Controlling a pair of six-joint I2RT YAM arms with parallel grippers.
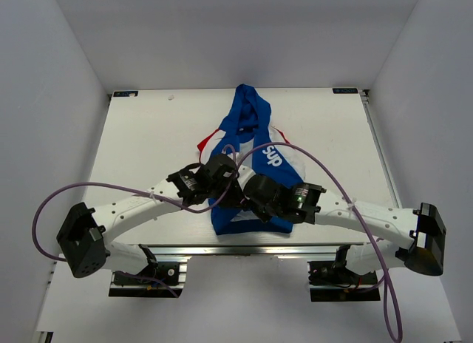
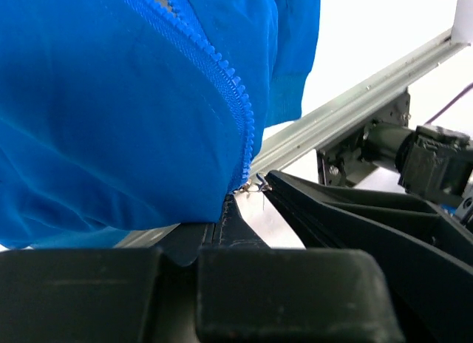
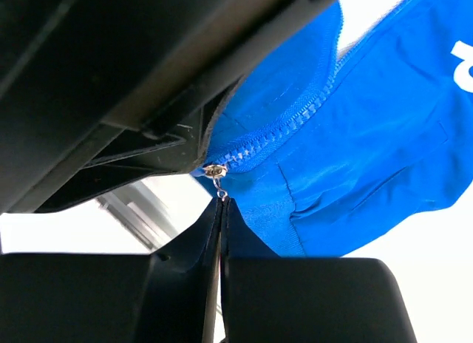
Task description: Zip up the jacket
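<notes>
Right gripper [image 3: 222, 208] pinches the zipper pull [image 3: 219, 186], left gripper [image 2: 225, 210] pinches the jacket [image 3: 369, 136] hem beside it; teeth [image 3: 295, 121] run away toward hood [image 1: 247, 106].

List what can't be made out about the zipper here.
Left wrist: how much jacket hem the left gripper holds; fabric covers it.
Right wrist: upper end of the zipper, cut off by the frame; tip of the pull, inside the right gripper.
Top view: slider, covered by both grippers.

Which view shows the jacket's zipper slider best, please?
Right wrist: the metal zipper slider shows sharply, close up. Left wrist catches only a small glint of it; the top view hides it behind the arms.
</notes>
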